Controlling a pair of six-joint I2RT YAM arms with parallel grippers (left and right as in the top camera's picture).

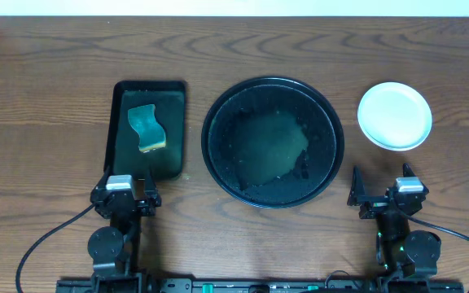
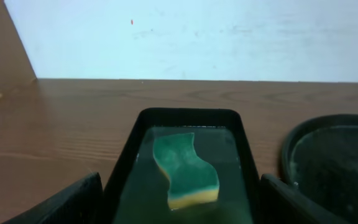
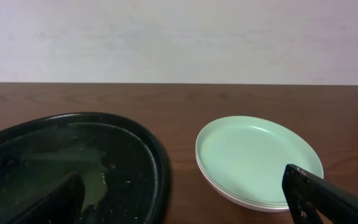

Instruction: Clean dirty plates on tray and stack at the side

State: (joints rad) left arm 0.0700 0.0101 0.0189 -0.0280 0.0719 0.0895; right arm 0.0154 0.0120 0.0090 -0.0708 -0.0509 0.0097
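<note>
The plates sit stacked on the bare wood at the far right, just beside the round black tray but not touching it. From the right wrist view the top plate looks pale mint and free of smears, with at least one more rim showing under it; the exact count cannot be told. The tray itself holds no plates, only a wet film with a yellowish patch near its middle, so by my reading the cleaning and stacking look done. To the left, a green-and-yellow sponge lies in the dark-green rectangular tray. The left gripper hangs at the near end of that green tray with its fingers spread wide and nothing between them. The right gripper is near the stack on its near side, equally spread and holding nothing. The plates are probably light, stiff and smooth, and slippery if damp. The best hold is a pinch across the raised rim, one finger over and one under, as the shallow middle offers no grip.
</note>
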